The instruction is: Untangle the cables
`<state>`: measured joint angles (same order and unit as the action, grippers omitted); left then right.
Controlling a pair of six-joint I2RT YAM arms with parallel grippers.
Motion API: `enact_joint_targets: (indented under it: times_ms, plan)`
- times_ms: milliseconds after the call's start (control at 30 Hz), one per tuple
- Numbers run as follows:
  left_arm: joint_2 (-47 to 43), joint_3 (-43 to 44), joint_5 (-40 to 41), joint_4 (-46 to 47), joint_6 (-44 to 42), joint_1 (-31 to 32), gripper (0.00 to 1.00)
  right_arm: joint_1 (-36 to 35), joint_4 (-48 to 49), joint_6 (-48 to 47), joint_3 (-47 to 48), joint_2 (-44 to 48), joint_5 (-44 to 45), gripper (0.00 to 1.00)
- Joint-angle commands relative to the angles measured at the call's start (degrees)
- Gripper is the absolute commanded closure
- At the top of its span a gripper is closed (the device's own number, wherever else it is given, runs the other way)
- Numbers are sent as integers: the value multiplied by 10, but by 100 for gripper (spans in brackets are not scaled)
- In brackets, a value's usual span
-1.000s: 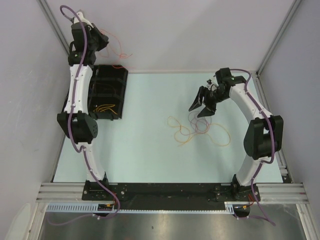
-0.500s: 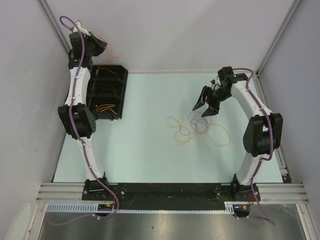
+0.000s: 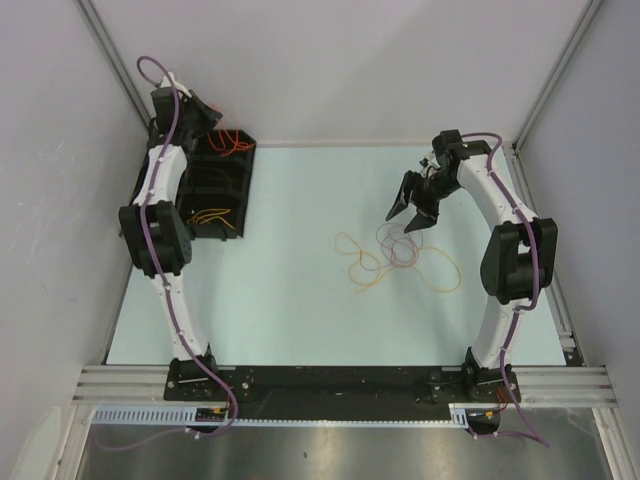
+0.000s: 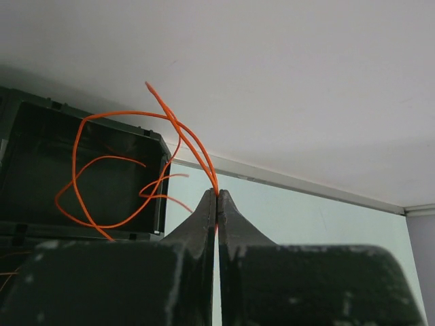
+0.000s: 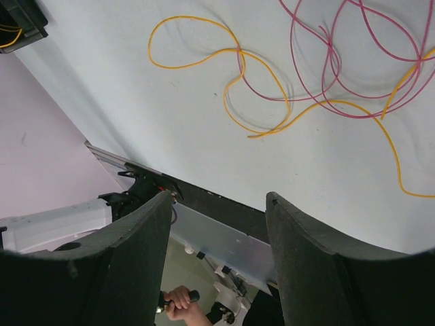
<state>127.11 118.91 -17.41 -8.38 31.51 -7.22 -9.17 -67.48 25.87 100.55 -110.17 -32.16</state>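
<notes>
My left gripper (image 3: 207,110) is shut on a thin orange cable (image 3: 228,142), which hangs in loops into the far compartment of the black tray (image 3: 250,165). In the left wrist view the closed fingertips (image 4: 217,194) pinch the orange cable (image 4: 78,153) above the tray (image 4: 160,146). A tangle of yellow cable (image 3: 357,264) and pinkish-purple cable (image 3: 396,246) lies on the table's middle right. My right gripper (image 3: 402,220) hangs open just behind that tangle, holding nothing. In the right wrist view the yellow cable (image 5: 197,62) and pinkish-purple cable (image 5: 326,75) lie beyond the open gripper (image 5: 219,198).
Yellow wires (image 3: 212,215) lie in the tray's near compartment. The tray sits at the table's far left, close to the back wall and the left wall. A black rail (image 3: 330,382) runs along the near edge. A person's hand (image 5: 178,302) shows below the table edge.
My left gripper has come down from high against the back wall, and the orange cable now drapes into the tray's far compartment. The right gripper has barely shifted.
</notes>
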Motion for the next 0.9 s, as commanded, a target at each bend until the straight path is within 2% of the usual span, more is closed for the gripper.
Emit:
enact_joint_targets:
  times_ms: [0,200,633,700,733,767,867]
  plan:
    - [-20,9,-3,38,-6,-9,100,-2,-31,-11,36,-8,15,38]
    - [-6,18,7,36,-14,-17,100,-2,-38,-13,43,-13,21,38]
    - [79,102,19,42,11,-22,99,-2,-45,-10,50,-19,28,38]
    - [85,100,16,60,21,-21,96,-2,-46,-9,51,-20,30,39]
    - [87,100,15,64,25,-21,85,-2,-47,-9,51,-20,31,38]
    - [89,99,19,73,31,-21,81,-2,-47,-9,53,-21,31,38]
    - [96,104,20,82,53,-21,73,-2,-48,-9,55,-22,32,39]
